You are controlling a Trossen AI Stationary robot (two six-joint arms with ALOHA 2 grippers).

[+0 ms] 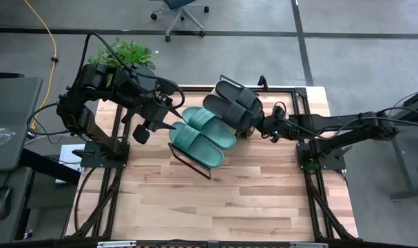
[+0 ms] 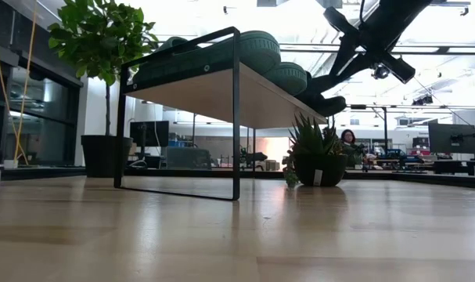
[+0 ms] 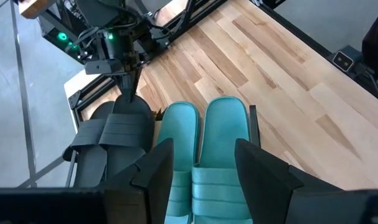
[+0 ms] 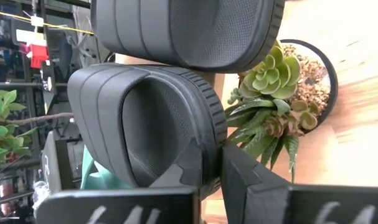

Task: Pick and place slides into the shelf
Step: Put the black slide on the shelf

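The slanted shelf [image 1: 192,162] [image 2: 221,92] stands mid-table. Two teal slides [image 1: 203,134] [image 3: 208,134] lie side by side on its board, soles down. Two black slides [image 1: 233,103] lie beside them toward the table's right. My right gripper [image 1: 255,125] [image 4: 213,163] comes from the right and is shut on the nearer black slide [image 4: 145,118]. The other black slide [image 4: 189,28] lies just beyond it. My left gripper [image 1: 148,129] [image 3: 207,167] hangs open at the shelf's left end, above the strap ends of the teal slides, touching nothing. My right gripper pinches the black slide's toe-end rim, the end near the strap, with one finger on the footbed side and the other on the outer side. The fingers come slanting down from the table's right, along the slide. The slide lies at the shelf's right end, beside the teal pair.
A small potted succulent [image 4: 277,102] [image 2: 319,153] stands on the table just under and beside my right gripper. A leafy plant [image 1: 122,52] sits at the far left corner behind the left arm. The near half of the wooden tabletop [image 1: 215,200] is bare.
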